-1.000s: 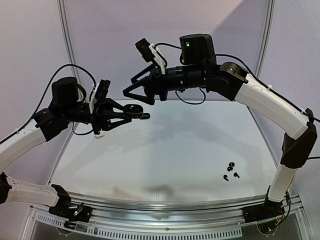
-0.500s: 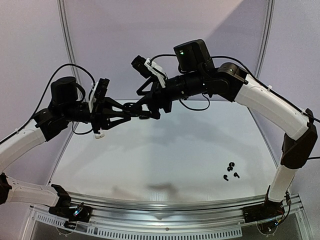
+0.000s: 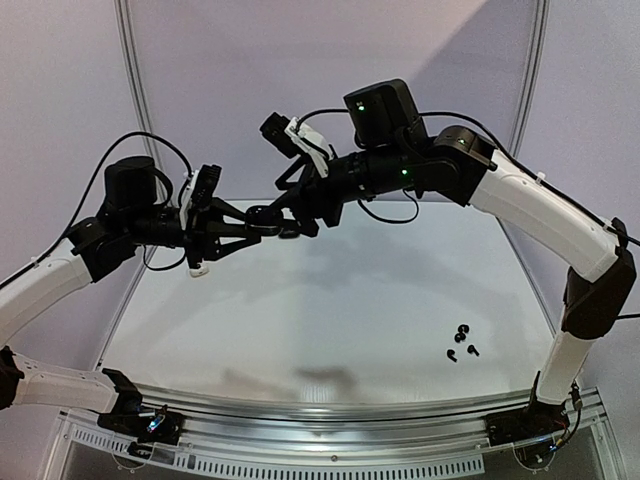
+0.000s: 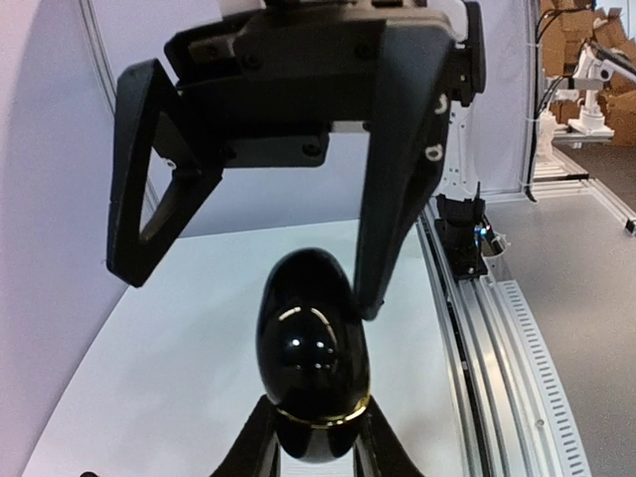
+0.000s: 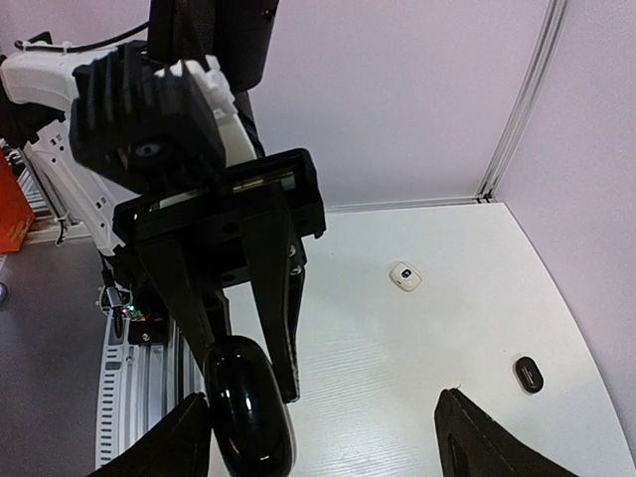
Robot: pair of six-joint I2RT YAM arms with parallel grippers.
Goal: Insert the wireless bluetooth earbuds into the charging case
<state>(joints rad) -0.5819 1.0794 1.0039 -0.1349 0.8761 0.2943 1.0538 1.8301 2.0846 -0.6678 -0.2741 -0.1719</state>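
High above the table my left gripper (image 3: 254, 231) is shut on a glossy black oval charging case (image 4: 310, 363) with a thin gold seam, pinched at its lower end between the fingers (image 4: 383, 452). My right gripper (image 3: 298, 218) faces it with the jaws wide open. In the right wrist view the case (image 5: 248, 417) lies against the inner side of one right finger (image 5: 174, 447), while the other finger (image 5: 482, 442) stands far off. A small cluster of black earbuds (image 3: 461, 343) lies on the table at the near right, far from both grippers.
A small white case (image 5: 404, 276) and a small black oval case (image 5: 528, 374) lie on the white table (image 3: 330, 300) toward its far side. Aluminium rails (image 3: 330, 412) run along the near edge. Purple walls enclose the back and sides.
My right gripper has come down until its open fingers reach the case held by my left gripper. The left arm has barely moved.
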